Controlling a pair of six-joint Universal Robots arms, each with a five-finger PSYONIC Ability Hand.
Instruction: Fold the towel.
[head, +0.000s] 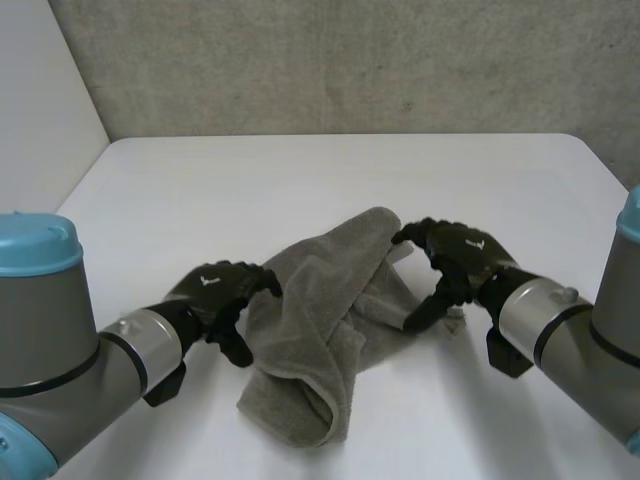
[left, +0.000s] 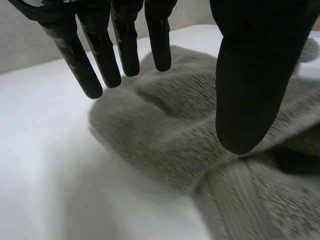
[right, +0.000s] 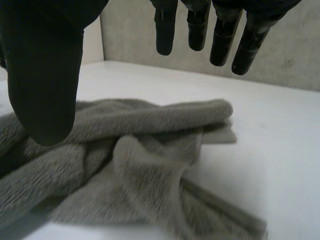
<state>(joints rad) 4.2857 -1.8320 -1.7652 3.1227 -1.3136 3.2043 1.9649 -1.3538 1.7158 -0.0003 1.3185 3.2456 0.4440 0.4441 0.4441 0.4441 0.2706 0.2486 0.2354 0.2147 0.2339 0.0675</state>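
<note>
A grey towel (head: 318, 320) lies in a crumpled heap in the middle of the white worktop (head: 300, 180). It is not flat. It is bunched up with big soft folds, and the end nearest the robot is rolled over on itself. A thin corner sticks out on the right side, near the right hand. The left hand (head: 215, 290) is at the left edge of the towel, with the grey arm reaching in from the side. In the left wrist view its fingers (left: 125, 50) hang down straight, side by side, just over the towel (left: 165, 135), and the thumb (left: 250, 90) is set well apart from them. They are not holding anything. The right hand (head: 460, 250) is at the right edge of the towel, up by the far corner. In the right wrist view its fingers (right: 220, 40) point down loosely, and the thumb (right: 45, 85) is spread far away from them. The towel (right: 135, 160) lies under the palm. This hand grips nothing too. In the head view I cannot tell if the fingertips touch the cloth. A rough grey wall (head: 350, 60) stands behind the worktop.
</note>
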